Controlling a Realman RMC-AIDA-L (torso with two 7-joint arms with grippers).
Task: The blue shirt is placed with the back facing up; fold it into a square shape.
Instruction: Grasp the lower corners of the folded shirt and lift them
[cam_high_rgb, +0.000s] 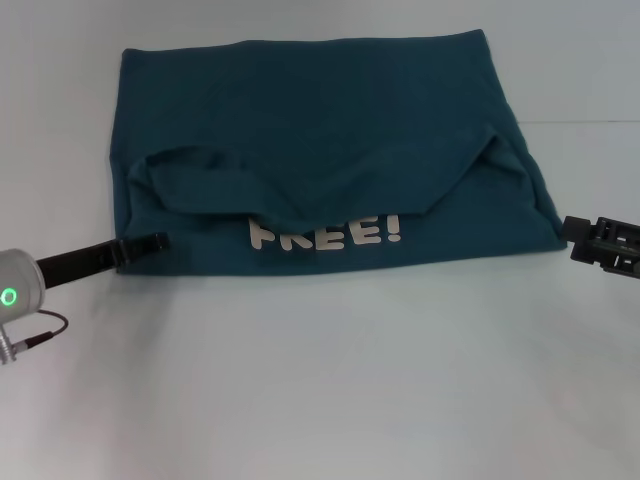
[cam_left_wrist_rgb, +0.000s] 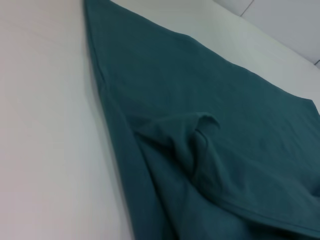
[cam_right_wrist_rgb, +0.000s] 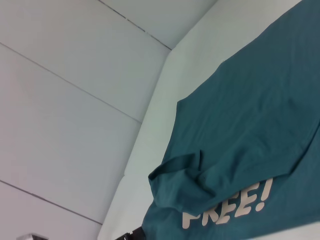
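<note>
White block lettering "FREE!" (cam_high_rgb: 326, 233) marks the near strip of the dark teal-blue short-sleeved cotton shirt (cam_high_rgb: 320, 110), the part lying closest to the head camera; the garment is spread across the centre and far half of the pale table (cam_high_rgb: 330, 390), already partly folded, with a loose flap draped over the upper part of the letters and bunched cloth at about 9 and 3 o'clock of the shirt. By its soft creases and sagging edges the fabric is judged light, limp and not fragile, likely to slump and drag over the table unless two points are lifted together; the near corners at roughly 7 and 5 o'clock appear the best places to pinch. Flanking it, the left gripper (cam_high_rgb: 150, 242) lies low at the 8 o'clock edge, its dark tip at or just beside the hem, and the right gripper (cam_high_rgb: 580, 235) sits at the 4 o'clock corner; both are wide open and neither grasps the cloth, though whether the left one touches it cannot be told. Hidden matters: the sleeves and collar lie under folded layers, both arms are cut off by the frame edges, and the left wrist view does not show its own fingers.
</note>
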